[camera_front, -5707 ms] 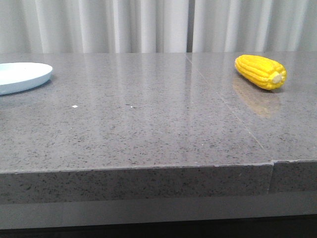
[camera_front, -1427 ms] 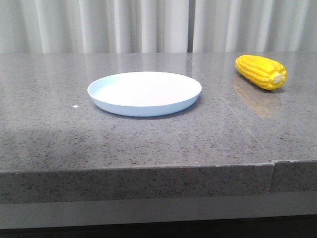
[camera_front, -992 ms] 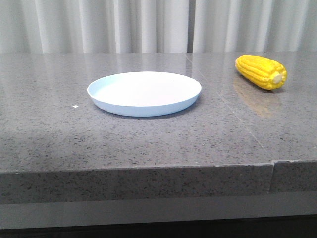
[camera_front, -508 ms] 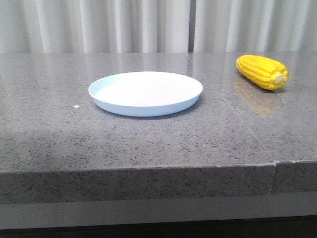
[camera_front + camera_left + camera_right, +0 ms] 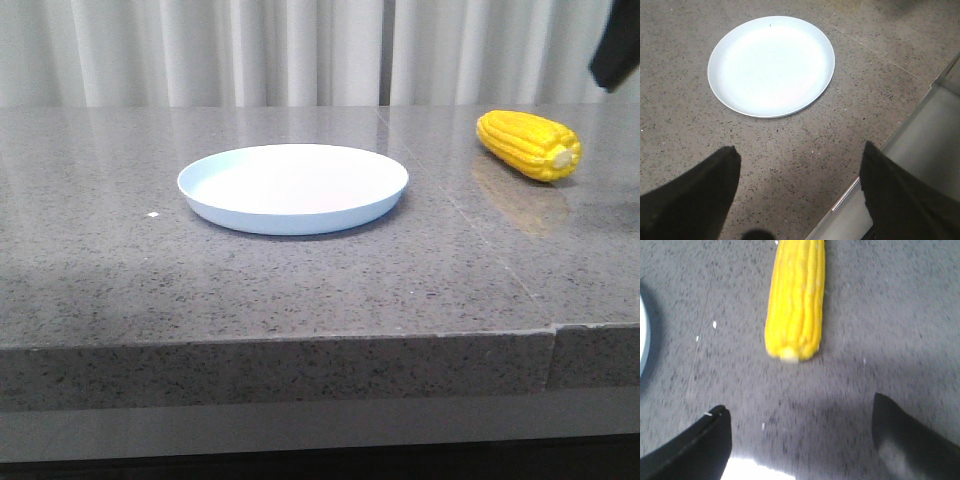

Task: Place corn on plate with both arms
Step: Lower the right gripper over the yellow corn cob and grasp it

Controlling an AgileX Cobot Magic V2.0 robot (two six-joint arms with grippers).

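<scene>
The yellow corn (image 5: 527, 145) lies on the grey stone table at the back right, its cream stub end toward me. It also shows in the right wrist view (image 5: 796, 300), ahead of my open, empty right gripper (image 5: 800, 415). A black part of the right arm (image 5: 617, 45) shows at the top right edge of the front view. The pale bluish-white plate (image 5: 293, 187) sits empty near the table's middle. It also shows in the left wrist view (image 5: 771, 65), ahead of my open, empty left gripper (image 5: 800, 155), which hangs over the table's front edge.
The grey speckled table (image 5: 300, 280) has a seam running from back centre to its front edge at the right (image 5: 552, 328). White curtains (image 5: 300, 50) hang behind. The plate's rim (image 5: 642, 340) shows at the edge of the right wrist view.
The plate went from the far left to the table's middle early on. The corn has not moved. In the last half second the right arm came into view at the top right.
</scene>
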